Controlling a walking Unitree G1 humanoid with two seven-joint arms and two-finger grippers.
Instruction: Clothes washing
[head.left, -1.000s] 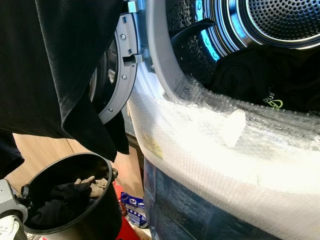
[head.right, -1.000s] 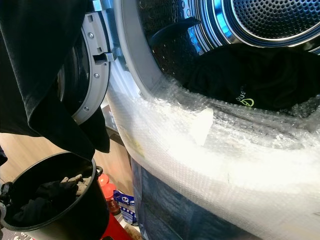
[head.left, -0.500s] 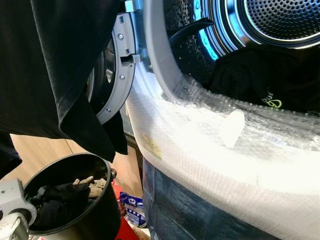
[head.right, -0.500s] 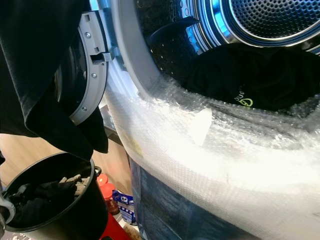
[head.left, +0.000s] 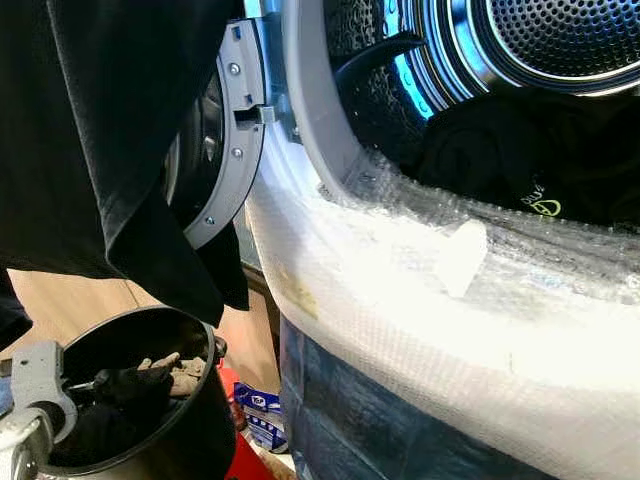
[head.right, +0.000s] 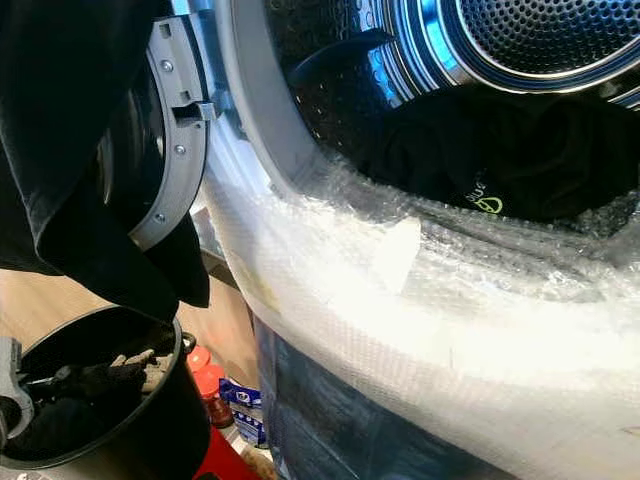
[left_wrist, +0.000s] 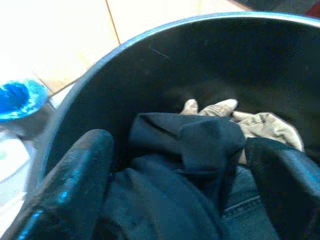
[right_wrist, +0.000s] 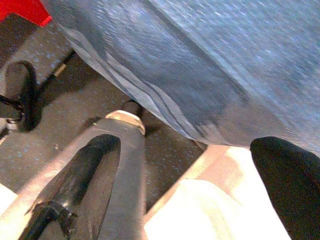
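Down inside the black bucket (head.left: 190, 440), left hand (left_wrist: 175, 165) spread wide around dark clothes (left_wrist: 190, 145).

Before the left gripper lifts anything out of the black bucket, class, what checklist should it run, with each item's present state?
1. Left gripper open over the dark garment: ok.
2. Garment actually between the fingers: ok.
3. Beige cloth apart from the grasp: cannot tell.
4. Washer door open: ok.
5. Drum has room above the dark clothes: ok.
6. Black garment hanging close before the camera, blocking sight: not ok.
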